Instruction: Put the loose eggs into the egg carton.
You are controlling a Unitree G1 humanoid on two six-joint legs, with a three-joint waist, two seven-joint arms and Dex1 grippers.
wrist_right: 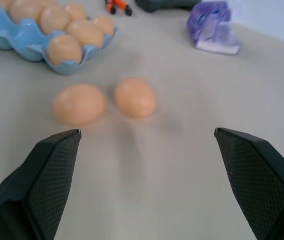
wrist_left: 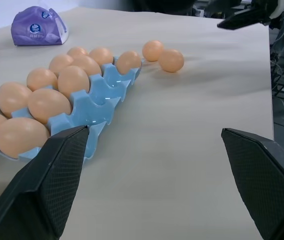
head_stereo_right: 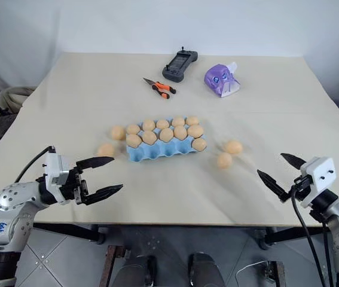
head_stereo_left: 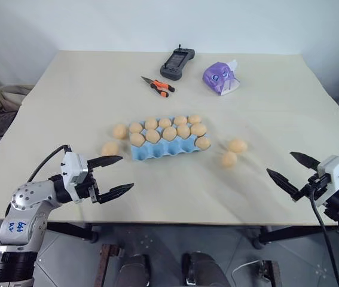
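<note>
Both grippers, left (head_stereo_left: 113, 176) and right (head_stereo_left: 287, 168), are hovering wide and empty while the loose eggs (head_stereo_left: 233, 152) are lying on both sides of the egg carton (head_stereo_left: 157, 152), awaiting a reach-and-grasp.

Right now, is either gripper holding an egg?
No: the left gripper and the right gripper both hang open over bare table, apart from the loose eggs and the egg carton.

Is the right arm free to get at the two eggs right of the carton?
Probably yes: the right claw is open, with bare table between it and both eggs.
</note>
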